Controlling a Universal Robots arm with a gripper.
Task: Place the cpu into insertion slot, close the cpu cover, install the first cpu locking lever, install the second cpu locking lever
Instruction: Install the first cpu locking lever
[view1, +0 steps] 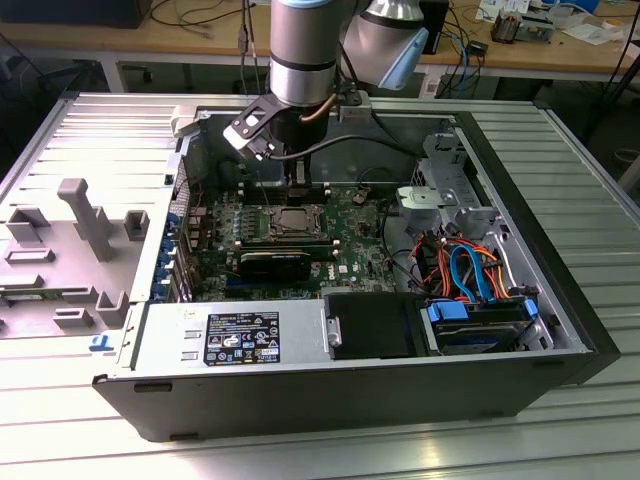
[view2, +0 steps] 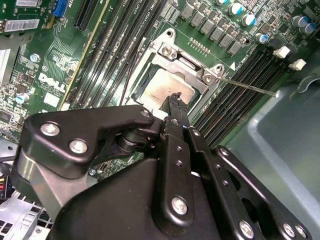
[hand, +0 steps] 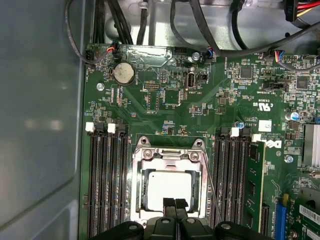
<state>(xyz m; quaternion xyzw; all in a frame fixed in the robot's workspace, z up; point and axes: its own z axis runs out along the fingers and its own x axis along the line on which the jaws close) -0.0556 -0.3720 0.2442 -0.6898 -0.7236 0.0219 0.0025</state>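
On the exterior view's left, a grey plastic fixture (view1: 85, 215) lay on the ribbed bench (view1: 600, 180), well apart from the work, and we saw no hazard there. Inside the open computer case (view1: 150, 380) the green motherboard (hand: 165, 100) lay flat. Near its middle the cpu (hand: 167, 186) sat in the insertion slot (hand: 144, 192), and the cpu cover (hand: 170, 156) lay down around it so that the chip showed through the window. The claw (hand: 175, 204) hung at the cover's edge with its fingers pressed together, pinching nothing; we could not tell whether the tips touched the metal. In our judgement the main risk lay here. The narrow tips could skid off the thin frame onto the chip's top or the board and scratch them, and an off-centre push could tilt the cover. Beside the socket a thin locking lever (view2: 250, 86) stood out loose over the memory slots (view2: 235, 102). With nothing latched, we judged that the cover could lift, and that the springy wire could slip from a poor hold and snap against those slots. On the exterior view's right, the bundled cables (view1: 465, 270) lay near enough that we thought a wide swing of the arm might snag them.
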